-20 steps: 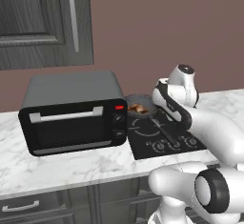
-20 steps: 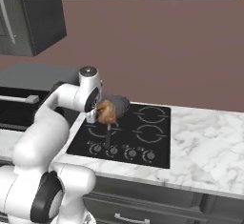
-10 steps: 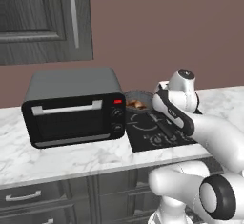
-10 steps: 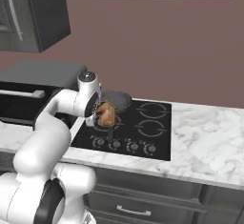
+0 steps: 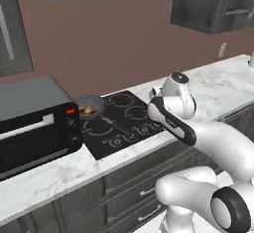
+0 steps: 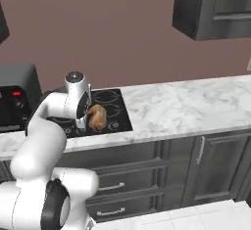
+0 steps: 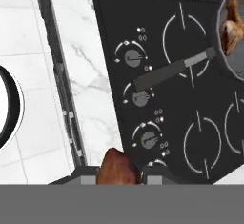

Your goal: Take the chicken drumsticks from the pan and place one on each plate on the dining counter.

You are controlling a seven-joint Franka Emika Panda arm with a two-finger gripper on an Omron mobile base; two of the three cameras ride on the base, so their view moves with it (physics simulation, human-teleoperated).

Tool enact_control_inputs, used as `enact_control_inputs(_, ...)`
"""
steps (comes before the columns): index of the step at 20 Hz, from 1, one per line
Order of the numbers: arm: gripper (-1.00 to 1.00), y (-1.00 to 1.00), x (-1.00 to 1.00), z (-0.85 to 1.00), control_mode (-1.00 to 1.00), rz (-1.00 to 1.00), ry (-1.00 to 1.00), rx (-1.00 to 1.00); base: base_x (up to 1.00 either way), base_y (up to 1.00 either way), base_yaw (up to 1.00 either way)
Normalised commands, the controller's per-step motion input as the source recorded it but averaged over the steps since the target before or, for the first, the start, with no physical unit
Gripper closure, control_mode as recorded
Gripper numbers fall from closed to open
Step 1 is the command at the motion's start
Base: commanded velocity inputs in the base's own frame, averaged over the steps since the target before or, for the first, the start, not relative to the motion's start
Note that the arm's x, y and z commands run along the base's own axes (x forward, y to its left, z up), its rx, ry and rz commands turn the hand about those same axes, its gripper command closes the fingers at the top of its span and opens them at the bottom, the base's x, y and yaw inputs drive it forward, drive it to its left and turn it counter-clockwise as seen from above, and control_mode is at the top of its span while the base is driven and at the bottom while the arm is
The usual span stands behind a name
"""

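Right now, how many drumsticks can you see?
2: one drumstick is held in the gripper, over the front edge of the stove; the other is in the pan. More may be hidden there.

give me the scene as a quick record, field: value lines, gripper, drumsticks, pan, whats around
gripper: shut on a chicken drumstick, held above the front of the stovetop
held drumstick: golden-brown, between the finger tips in the hand view
pan: dark grey, on the stovetop's rear left burner, its handle pointing toward the front knobs
in pan: another drumstick
toaster oven: black, on the marble counter left of the stovetop
plates: cannot tell
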Motion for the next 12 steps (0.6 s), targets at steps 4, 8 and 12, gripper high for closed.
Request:
enact_control_inputs(4,1.0,0.0,0.0,0.0,1.0,0.0,0.0,0.0,0.0,0.0,-1.0)
enact_control_inputs(8,1.0,0.0,0.0,0.0,1.0,0.0,0.0,0.0,0.0,0.01,-1.0)
enact_control_inputs(12,1.0,0.0,0.0,0.0,1.0,0.0,0.0,0.0,0.0,0.02,-1.0)
